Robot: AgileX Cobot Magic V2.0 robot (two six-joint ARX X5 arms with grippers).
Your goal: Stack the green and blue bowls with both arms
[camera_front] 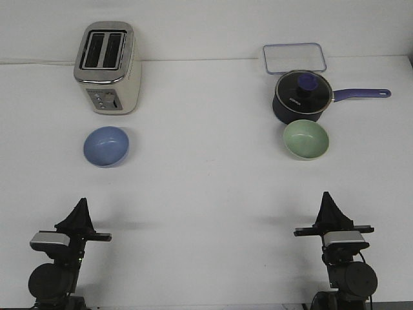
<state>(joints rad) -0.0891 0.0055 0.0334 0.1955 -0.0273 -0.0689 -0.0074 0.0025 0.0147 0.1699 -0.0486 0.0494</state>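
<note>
My left pincer (81, 205) sits low at the near edge of the white table (206, 187), on my left side, its dark fingers drawn up to a single point from where the front camera looks; whether there is a gap between them I cannot tell from this angle. My right pincer (328, 198) mirrors it on the other side, also near the table's front edge, and again the fingers overlap into one dark wedge, so I cannot say whether it is wide or narrow. Neither pincer holds or touches anything. The blue bowl (106, 146) stands upright on my left half of the table, well ahead of my left pincer and just in front of a cream and silver toaster (108, 68) with two slots. The green bowl (306, 139) stands upright on my right half, well ahead of my right pincer, and just in front of a dark navy saucepan (302, 98) that wears a glass lid with a purple knob, its purple handle pointing out to the right. The bowl's rim looks to be touching or nearly touching the pan. Behind the pan lies a clear rectangular container (294, 58) near the back wall. The two bowls are well apart from each other, at about the same depth on the table.
</note>
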